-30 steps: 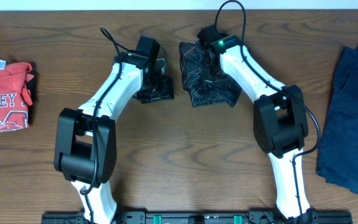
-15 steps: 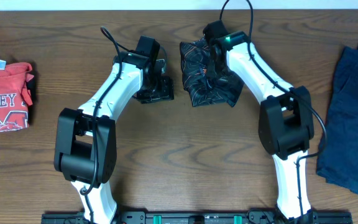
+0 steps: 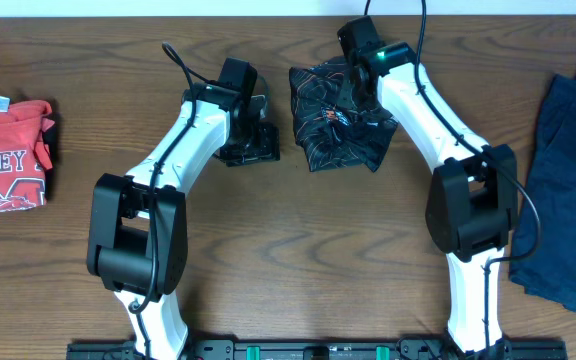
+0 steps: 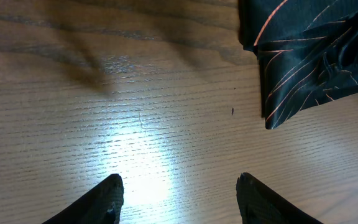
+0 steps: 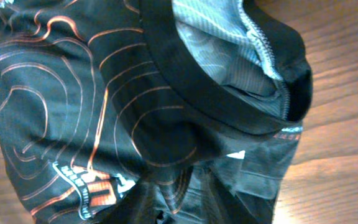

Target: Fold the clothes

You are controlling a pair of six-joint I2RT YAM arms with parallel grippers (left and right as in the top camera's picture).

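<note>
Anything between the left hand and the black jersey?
Nothing. The left wrist view shows only bare wood table between the open left hand and the jersey, which lies up and to the right.

The folded red shirt (image 3: pixel 6 155) reads "NNEY" over a large "M"; the black jersey (image 5: pixel 73 93) logo stays illegible

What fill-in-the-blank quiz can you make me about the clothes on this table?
The folded T-shirt at the left edge of the table is ____.
The garment at the right edge is dark ____.
The crumpled jersey in the middle is mostly ____.
The left end effector is open above bare ____.
Missing words: red; blue; black; wood.
</note>
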